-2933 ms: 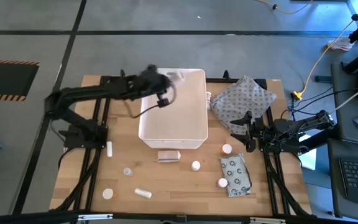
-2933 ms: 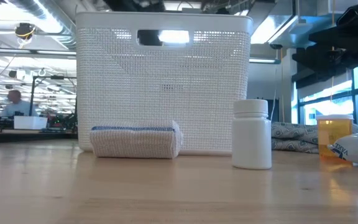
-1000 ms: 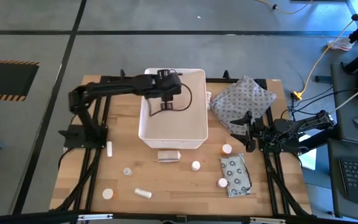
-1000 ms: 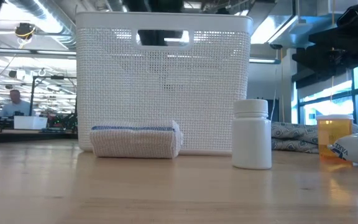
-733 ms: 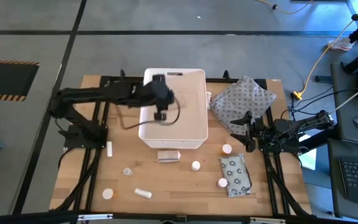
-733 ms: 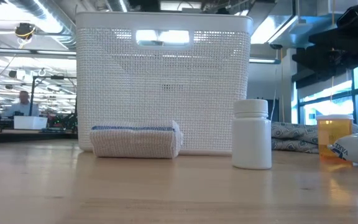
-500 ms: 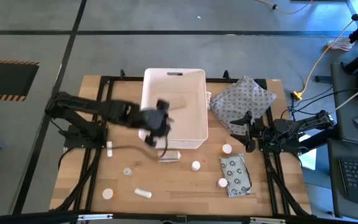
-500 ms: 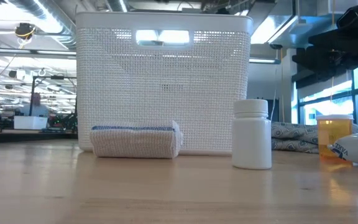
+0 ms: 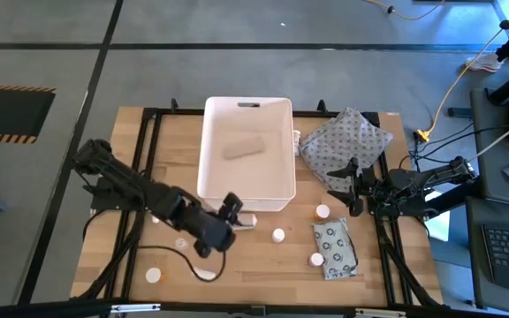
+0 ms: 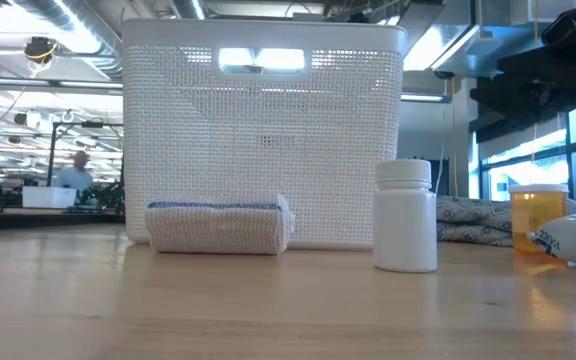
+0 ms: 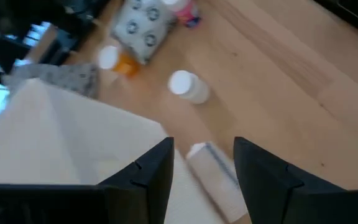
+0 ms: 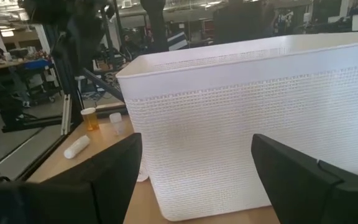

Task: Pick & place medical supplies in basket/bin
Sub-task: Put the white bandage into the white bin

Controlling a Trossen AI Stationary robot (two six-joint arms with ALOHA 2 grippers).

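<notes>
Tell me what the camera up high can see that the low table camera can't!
Only the high view: the tan bandage roll lying inside the bin, and the left gripper, open and empty. Only the low view: the bin's woven mesh wall. Both: the white plastic bin, the second bandage roll before it, the white pill bottle.

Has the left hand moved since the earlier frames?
Yes. The left hand has swung from above the basket out to the table, beside the bandage roll.
</notes>
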